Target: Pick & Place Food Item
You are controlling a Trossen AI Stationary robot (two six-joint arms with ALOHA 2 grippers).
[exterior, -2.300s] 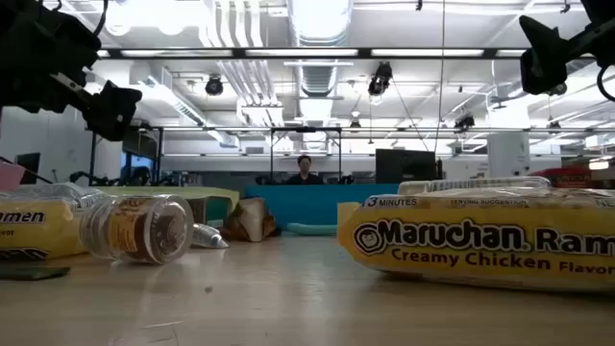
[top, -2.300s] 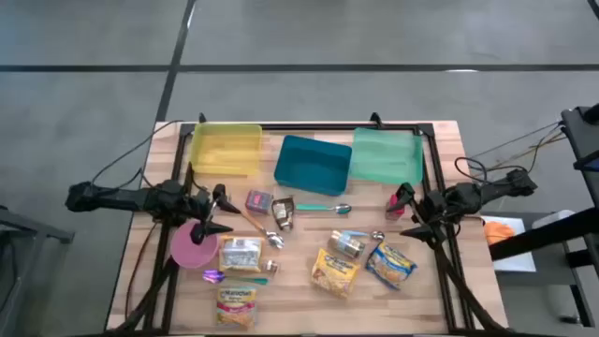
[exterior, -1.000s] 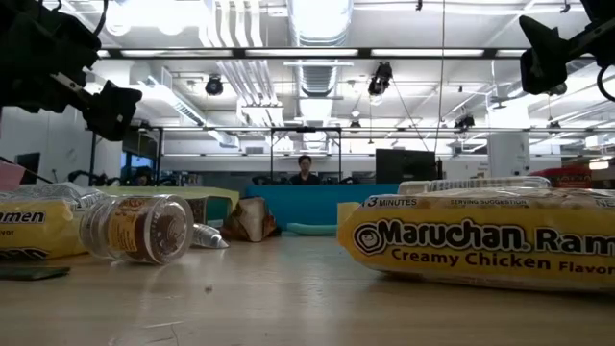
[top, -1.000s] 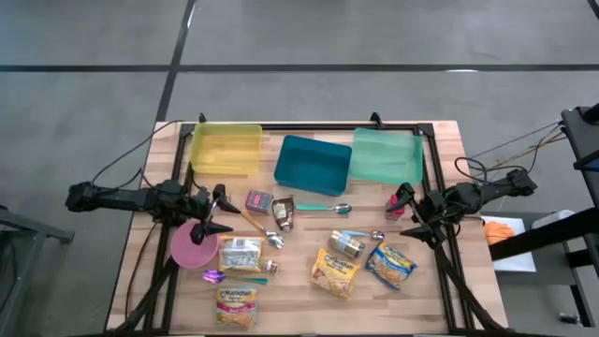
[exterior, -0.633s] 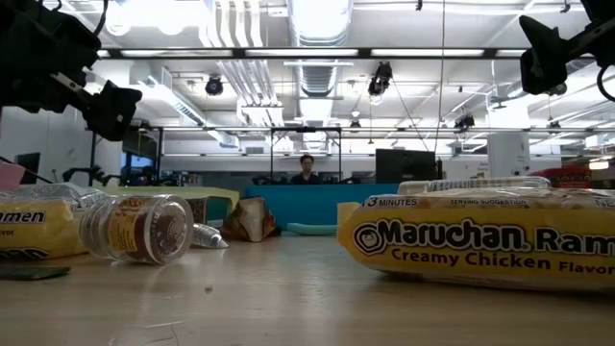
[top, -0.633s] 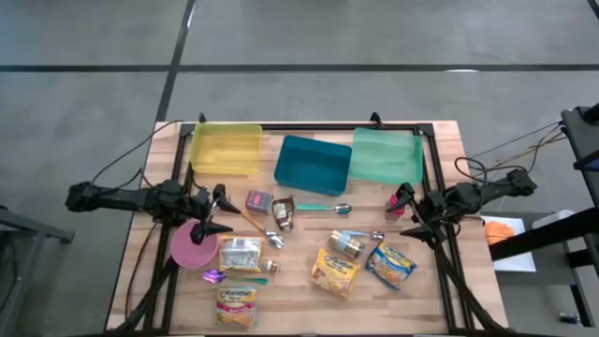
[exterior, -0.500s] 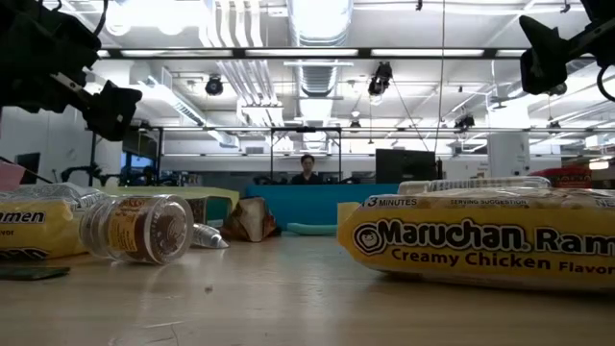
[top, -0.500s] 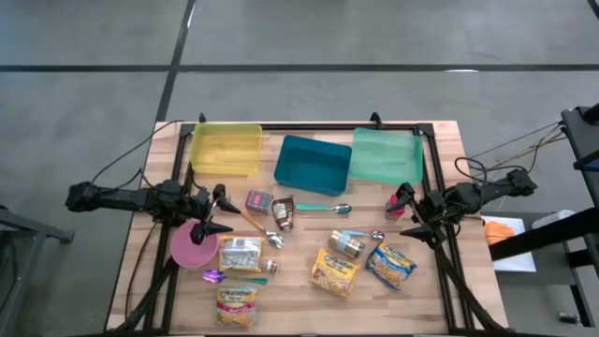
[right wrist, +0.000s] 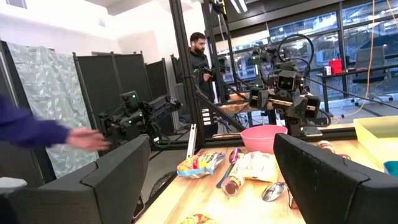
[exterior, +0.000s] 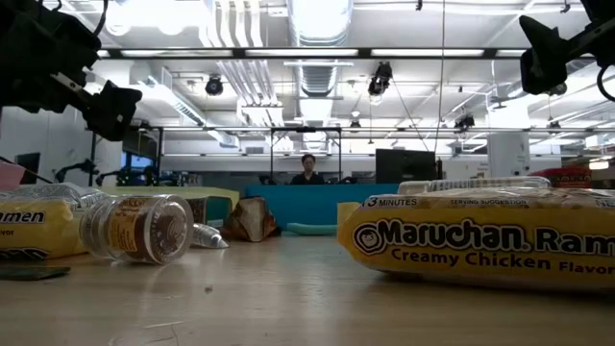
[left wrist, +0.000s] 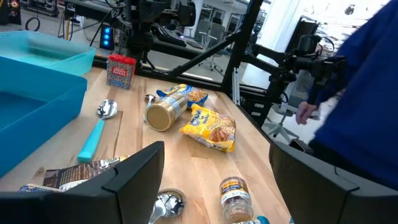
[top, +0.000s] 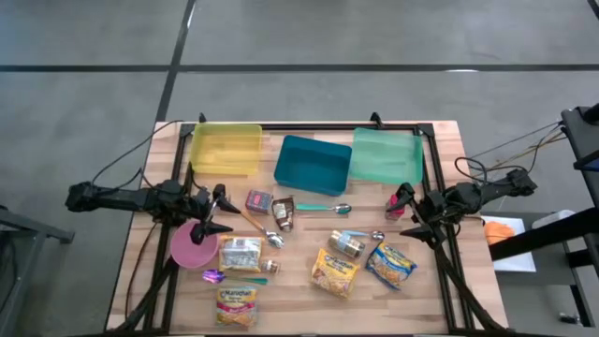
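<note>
Several food items lie on the wooden table (top: 440, 140): ramen packets (top: 336, 272) (top: 391, 265) (top: 241, 254) (top: 237, 305), a jar on its side (top: 346, 244) and a small red box (top: 259, 200). My left gripper (top: 217, 213) hovers open at the table's left above a pink bowl (top: 194, 245), pointing level toward the middle. In its wrist view, nothing is between the fingers of my left gripper (left wrist: 214, 186). My right gripper (top: 404, 211) hovers open at the right edge, empty in its own view of my right gripper (right wrist: 211, 180).
A yellow bin (top: 225, 148), a teal bin (top: 313, 164) and a green bin (top: 386, 155) line the far edge. A teal spoon (top: 325, 208), a brown packet (top: 284, 212) and a small bottle (top: 271, 266) lie mid-table. A person's blue sleeve (left wrist: 367, 81) shows beyond the table.
</note>
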